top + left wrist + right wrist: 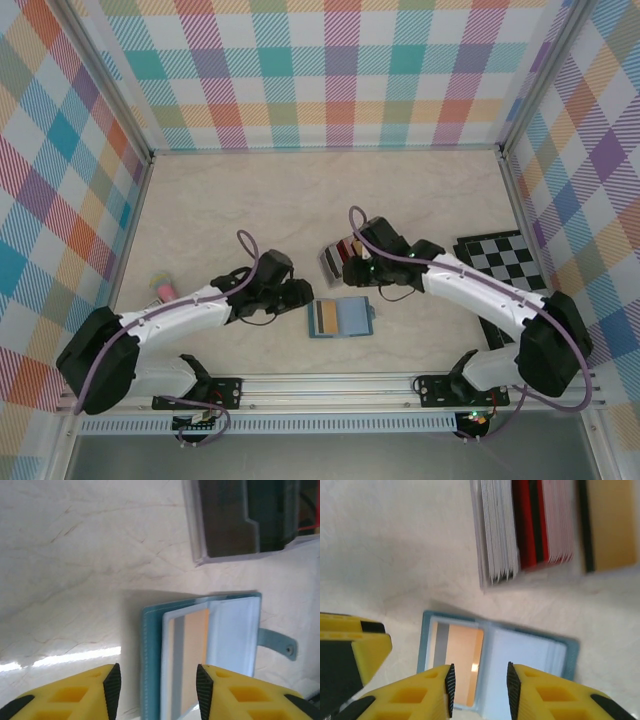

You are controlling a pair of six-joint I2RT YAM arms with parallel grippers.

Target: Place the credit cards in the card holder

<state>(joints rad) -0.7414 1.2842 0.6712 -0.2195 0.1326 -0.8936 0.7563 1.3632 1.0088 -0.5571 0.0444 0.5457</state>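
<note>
The teal-blue card holder (352, 317) lies open on the table between my two arms. A gold-yellow credit card (196, 645) sits in its left sleeve (462, 655). The snap tab (276, 643) sticks out on the right. More credit cards, silver-grey (497, 530), red (525, 520) and gold (612, 525), stand on edge in a small grey rack (334, 260) just behind the holder. My left gripper (303, 293) hovers open at the holder's left edge (157, 690) with nothing between its fingers. My right gripper (352, 272) hangs open over the holder's middle (479, 685), also empty.
A black-and-white chequered board (505, 255) lies at the right, under the right arm's side. A small pink object (162, 290) rests near the left wall. My left gripper's yellow finger (350, 650) shows close by in the right wrist view.
</note>
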